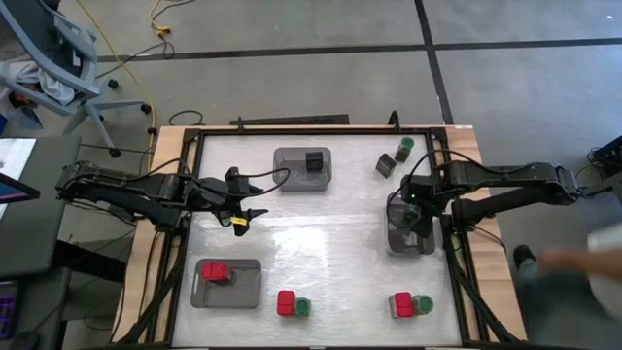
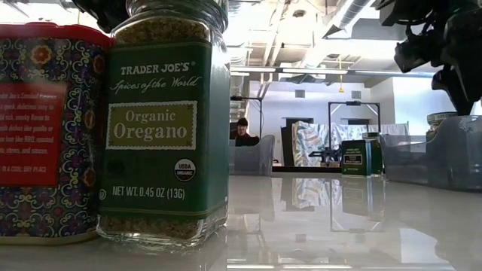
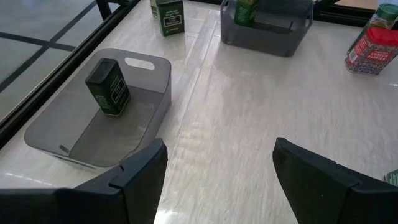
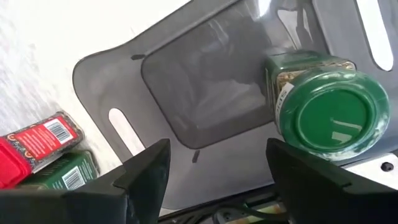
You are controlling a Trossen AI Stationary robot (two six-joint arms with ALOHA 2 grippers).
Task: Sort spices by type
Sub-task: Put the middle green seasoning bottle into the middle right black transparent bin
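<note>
A: High view first. How are the arms posed?
B: Both reach in from the sides. The left end effector [image 1: 243,220] hovers over the bare worktop [image 1: 311,253], just beside the tray [image 1: 302,170] with the black tin [image 1: 315,161], fingers spread, empty. The right end effector [image 1: 412,216] hangs over the right tray [image 4: 112,74], also parted, gripping nothing.
A: And the spices?
B: A green-lidded jar [image 4: 326,115] stands in that right tray. Other red boxes and jars sit in pairs along the worktop's near edge.
A: Any writing?
B: On the oregano jar [image 2: 166,120] in the low view: "Trader Joe's Spices of the World, Organic Oregano, Net Wt. 0.45 oz (13g)", with a USDA Organic seal.
</note>
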